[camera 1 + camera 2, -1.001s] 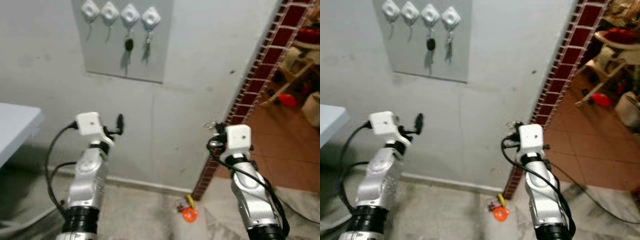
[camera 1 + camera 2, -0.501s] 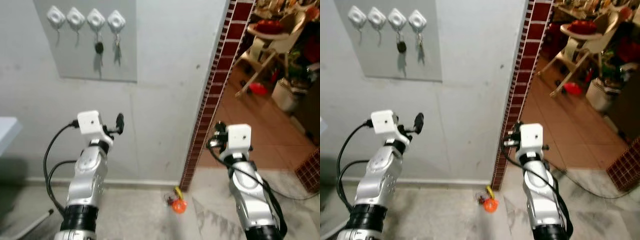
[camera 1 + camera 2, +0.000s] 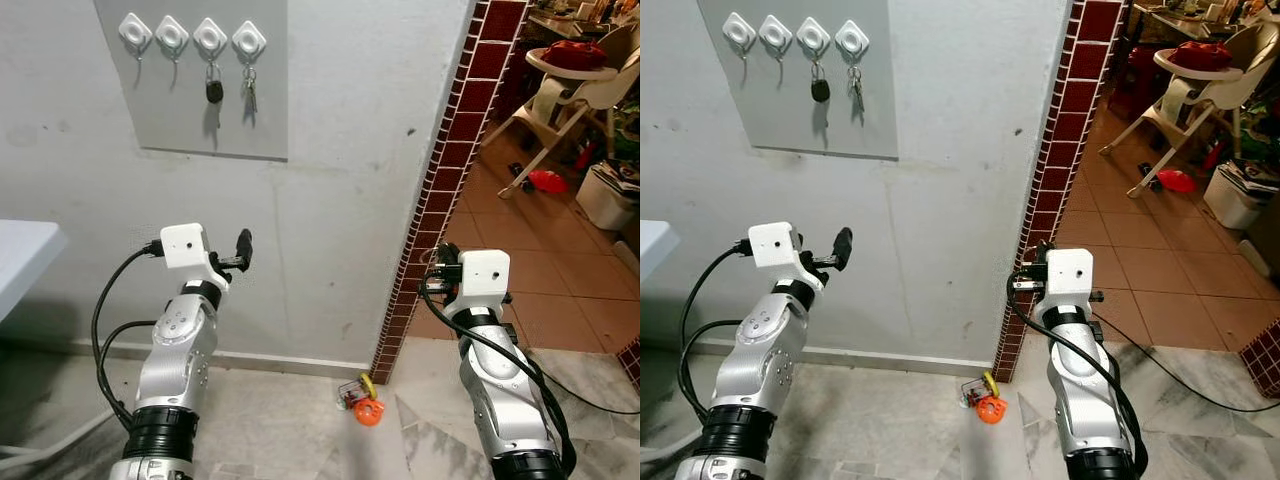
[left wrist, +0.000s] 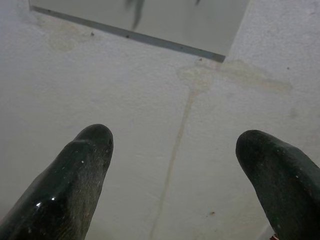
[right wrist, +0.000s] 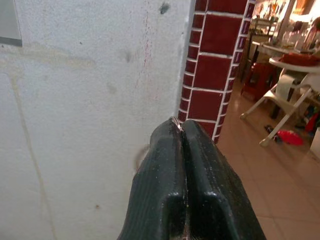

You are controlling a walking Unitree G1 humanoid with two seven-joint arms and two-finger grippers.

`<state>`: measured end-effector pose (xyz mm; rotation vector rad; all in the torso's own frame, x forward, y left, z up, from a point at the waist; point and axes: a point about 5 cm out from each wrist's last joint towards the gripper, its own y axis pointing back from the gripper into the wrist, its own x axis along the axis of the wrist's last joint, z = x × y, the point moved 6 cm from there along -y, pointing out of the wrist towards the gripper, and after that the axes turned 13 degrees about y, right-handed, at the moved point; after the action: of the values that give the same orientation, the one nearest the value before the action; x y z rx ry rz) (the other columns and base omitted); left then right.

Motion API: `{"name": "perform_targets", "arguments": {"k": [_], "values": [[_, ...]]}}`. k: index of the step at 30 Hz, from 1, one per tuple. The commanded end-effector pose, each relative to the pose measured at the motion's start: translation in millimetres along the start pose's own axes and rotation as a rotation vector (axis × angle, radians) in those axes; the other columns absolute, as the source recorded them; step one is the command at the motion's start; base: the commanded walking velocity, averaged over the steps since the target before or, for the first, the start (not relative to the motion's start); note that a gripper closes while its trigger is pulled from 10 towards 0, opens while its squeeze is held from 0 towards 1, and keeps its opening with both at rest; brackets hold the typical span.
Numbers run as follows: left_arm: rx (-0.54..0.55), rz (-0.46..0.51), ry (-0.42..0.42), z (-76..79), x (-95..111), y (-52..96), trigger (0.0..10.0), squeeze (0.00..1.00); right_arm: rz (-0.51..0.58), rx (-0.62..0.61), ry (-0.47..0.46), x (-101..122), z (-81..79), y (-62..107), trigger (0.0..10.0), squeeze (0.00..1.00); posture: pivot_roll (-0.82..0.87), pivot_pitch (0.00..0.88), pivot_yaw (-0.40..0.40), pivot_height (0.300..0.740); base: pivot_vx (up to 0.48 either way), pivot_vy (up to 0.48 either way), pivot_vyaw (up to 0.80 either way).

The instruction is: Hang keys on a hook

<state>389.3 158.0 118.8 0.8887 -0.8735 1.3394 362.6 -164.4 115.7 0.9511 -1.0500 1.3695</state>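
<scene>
- Eye views: a grey panel (image 3: 215, 110) on the wall carries four white hooks (image 3: 192, 37); keys (image 3: 248, 88) and a black fob (image 3: 214, 91) hang from the two right-hand hooks. Both arms are raised below the panel.
- Left wrist view: the left end effector (image 4: 172, 175) is spread wide, empty.
- Right wrist view: the right end effector (image 5: 182, 131) is pressed closed; a glint of metal shows at its tips, unidentifiable.

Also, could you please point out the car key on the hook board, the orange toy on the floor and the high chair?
car key (image 3: 214, 92), left eye view, its black fob.
orange toy (image 3: 369, 412), left eye view, its round body.
high chair (image 3: 1200, 88), right eye view, its seat.
</scene>
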Motion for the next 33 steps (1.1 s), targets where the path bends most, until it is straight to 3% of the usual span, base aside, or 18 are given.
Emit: {"name": "perform_targets", "arguments": {"k": [1, 8, 33], "values": [[-0.017, 0.004, -0.001, 3.7, 5.6, -3.3, 10.0, 0.00, 0.005, -0.025, -0.008, 2.8, 6.2, 0.5, 10.0, 0.00, -0.01, 0.000, -0.004, 0.740, 0.000, 0.000, 0.00], [-0.033, 0.004, 0.018, 6.4, 7.1, -3.7, 10.0, 0.00, 0.004, -0.031, -0.015, 2.0, 5.0, 2.4, 10.0, 0.00, -0.01, 0.000, 0.004, 0.740, 0.000, 0.000, 0.00], [-0.055, -0.017, 0.011, 6.7, 5.0, 0.3, 10.0, 0.00, 0.000, -0.043, -0.038, -1.3, 2.4, 9.9, 10.0, 0.00, -0.01, 0.000, 0.024, 0.740, 0.000, 0.360, 0.00]]}}
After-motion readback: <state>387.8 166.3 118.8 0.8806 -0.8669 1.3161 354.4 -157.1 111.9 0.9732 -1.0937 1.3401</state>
